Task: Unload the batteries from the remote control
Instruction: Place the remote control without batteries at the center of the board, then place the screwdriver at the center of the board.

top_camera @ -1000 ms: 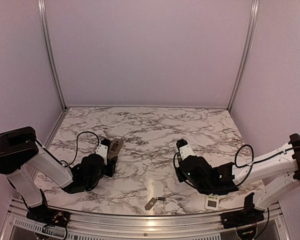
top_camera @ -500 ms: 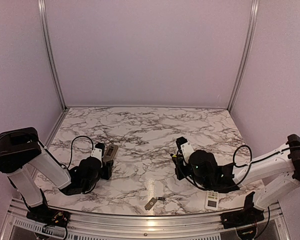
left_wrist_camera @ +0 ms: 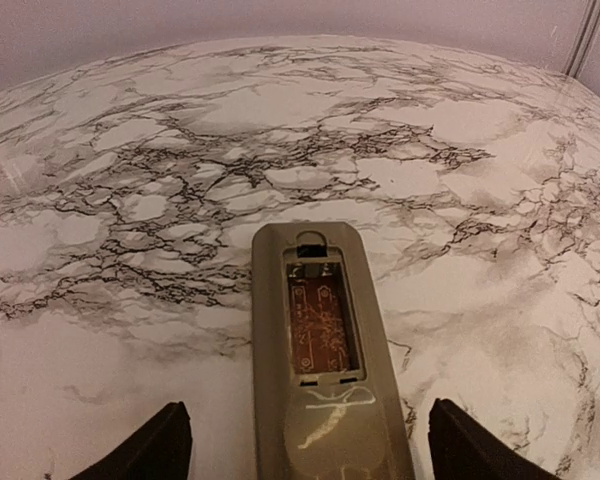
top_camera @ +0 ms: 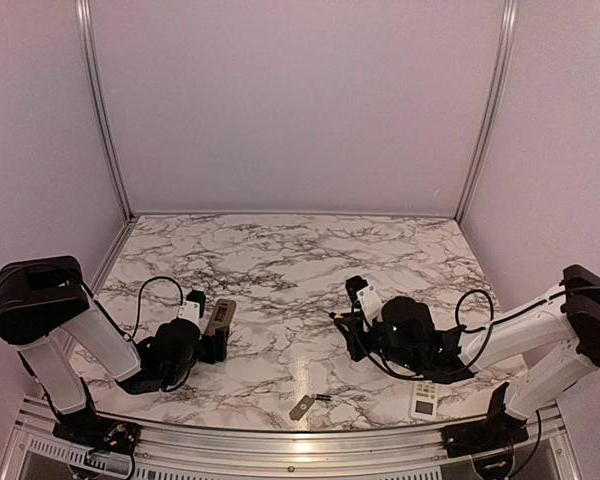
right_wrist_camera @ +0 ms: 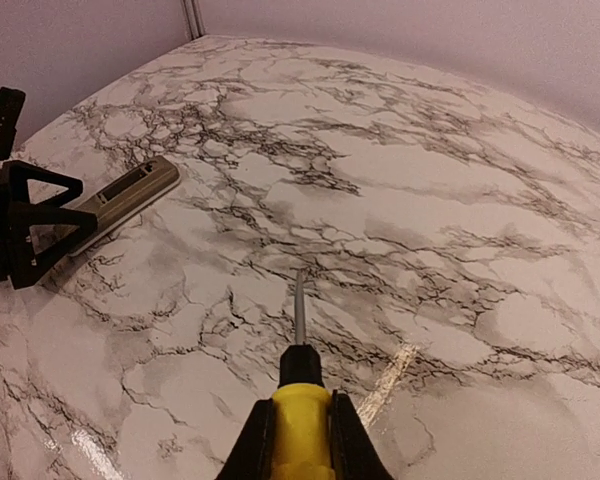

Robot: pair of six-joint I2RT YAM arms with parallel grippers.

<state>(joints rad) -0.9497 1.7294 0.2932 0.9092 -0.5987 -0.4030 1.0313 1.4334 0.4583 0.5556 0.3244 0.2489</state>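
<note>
Looking down on one marble table [top_camera: 280, 260]. Holding the left gripper [left_wrist_camera: 315, 450] wide, jaws standing either side of the one grey remote [left_wrist_camera: 325, 380] without touching it, its compartment lying open and facing up. Pinching one yellow-handled screwdriver [right_wrist_camera: 300, 365] in the right gripper [right_wrist_camera: 298, 440], jaws narrow on the handle. Finding one white remote [top_camera: 424, 400], one grey cover plate [top_camera: 301, 407] and, just beside that plate, one dark battery [top_camera: 323, 398], all lying near the front edge.

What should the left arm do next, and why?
Probably lift the left pincer straight up and away from the grey remote. Its fingers stand open on either side of the remote, which lies flat on the marble table. The battery bay is uncovered and looks empty, so nothing there seems left to take out.
</note>
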